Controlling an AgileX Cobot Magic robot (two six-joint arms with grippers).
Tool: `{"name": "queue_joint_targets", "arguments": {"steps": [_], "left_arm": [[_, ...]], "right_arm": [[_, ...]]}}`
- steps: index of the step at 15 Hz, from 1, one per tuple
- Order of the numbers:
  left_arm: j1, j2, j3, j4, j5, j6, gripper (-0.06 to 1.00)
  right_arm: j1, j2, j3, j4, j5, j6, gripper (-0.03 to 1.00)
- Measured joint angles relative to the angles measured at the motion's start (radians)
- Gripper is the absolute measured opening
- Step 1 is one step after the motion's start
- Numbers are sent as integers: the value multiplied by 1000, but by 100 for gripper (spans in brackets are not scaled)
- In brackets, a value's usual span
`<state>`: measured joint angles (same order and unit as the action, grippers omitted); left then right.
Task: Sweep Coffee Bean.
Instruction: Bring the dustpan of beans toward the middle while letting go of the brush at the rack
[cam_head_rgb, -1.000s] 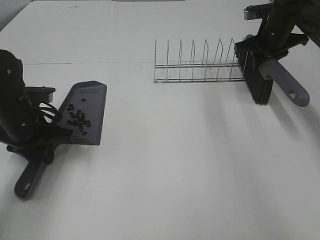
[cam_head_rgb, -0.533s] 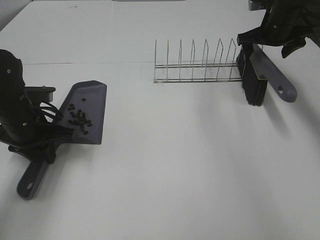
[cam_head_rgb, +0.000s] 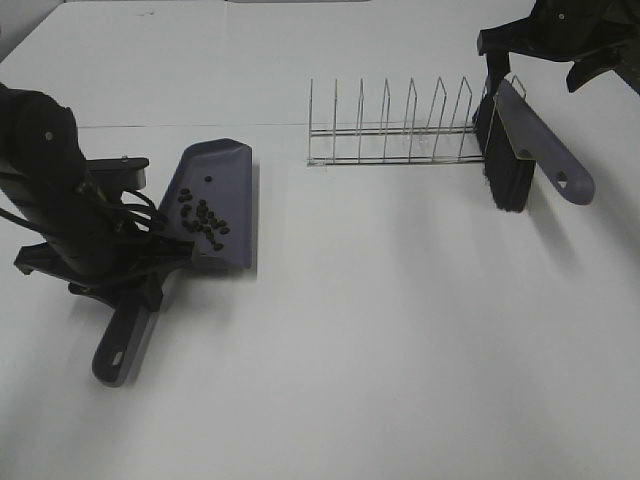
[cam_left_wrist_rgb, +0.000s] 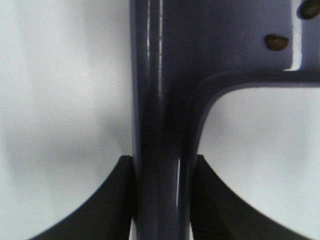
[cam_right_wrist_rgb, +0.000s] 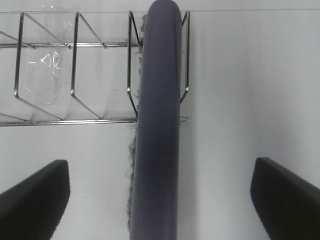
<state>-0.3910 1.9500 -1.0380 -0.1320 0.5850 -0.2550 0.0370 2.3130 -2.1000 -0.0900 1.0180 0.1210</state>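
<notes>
A grey-purple dustpan (cam_head_rgb: 222, 195) is on the left of the table, with the coffee beans (cam_head_rgb: 203, 220) lying as a small dark scatter in its pan. My left gripper (cam_head_rgb: 132, 285) is shut on the dustpan's handle (cam_left_wrist_rgb: 160, 125), with its fingers (cam_left_wrist_rgb: 117, 200) pressed on both sides. Two beans show in the left wrist view. The brush (cam_head_rgb: 508, 165) leans in the end slot of the wire rack (cam_head_rgb: 390, 135), bristles down. My right gripper (cam_head_rgb: 542, 52) is open and empty above it, its fingers (cam_right_wrist_rgb: 35, 200) spread wide on either side of the brush handle (cam_right_wrist_rgb: 157, 125).
The wire rack (cam_right_wrist_rgb: 75, 75) stands at the back centre-right with several empty slots. The dustpan's handle end (cam_head_rgb: 112, 358) points toward the front left. White tabletop (cam_head_rgb: 400, 330) fills the middle and front.
My left arm has carried the dustpan with the beans to the right and a little back. My right gripper has let go of the brush and drawn up and away; the brush stays in the rack.
</notes>
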Motion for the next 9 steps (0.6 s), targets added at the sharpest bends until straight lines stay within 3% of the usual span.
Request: {"name": "queue_joint_targets", "arguments": {"steps": [6, 7, 9], "left_arm": [[-32, 106, -121, -47, 42, -15, 28], [-32, 106, -131, -47, 55, -15, 33], [-32, 91, -147, -47, 68, -15, 53]], "right_arm": [[1, -21, 0, 11, 71, 0, 83], [1, -32, 0, 12, 81, 0, 83], [1, -58, 0, 24, 99, -2, 83]]}}
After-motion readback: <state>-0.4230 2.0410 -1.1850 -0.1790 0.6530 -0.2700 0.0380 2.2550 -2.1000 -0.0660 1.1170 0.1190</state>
